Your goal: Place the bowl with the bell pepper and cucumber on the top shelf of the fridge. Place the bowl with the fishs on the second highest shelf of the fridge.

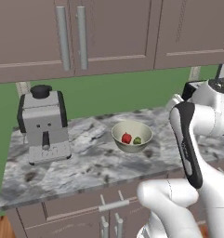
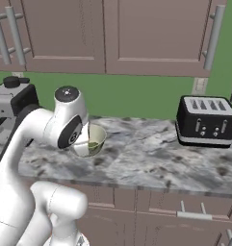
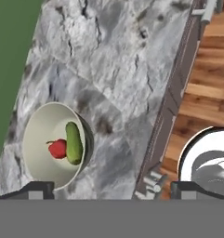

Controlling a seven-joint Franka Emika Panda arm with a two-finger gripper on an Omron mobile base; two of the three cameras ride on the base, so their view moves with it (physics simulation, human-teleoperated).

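**My claw near the vegetable bowl**

My claw hangs spread wide, holding nothing. The bowl, carrying a red bell pepper and a cucumber, sits on the marble counter, between coffee machine and toaster.

A grey marbled counter runs below brown wall cabinets with long metal handles. The wall between them is green. A coffee machine stands at 9 o'clock on the counter, a black toaster at 3 o'clock. Brown base cabinets stand beneath, and the floor is wooden.
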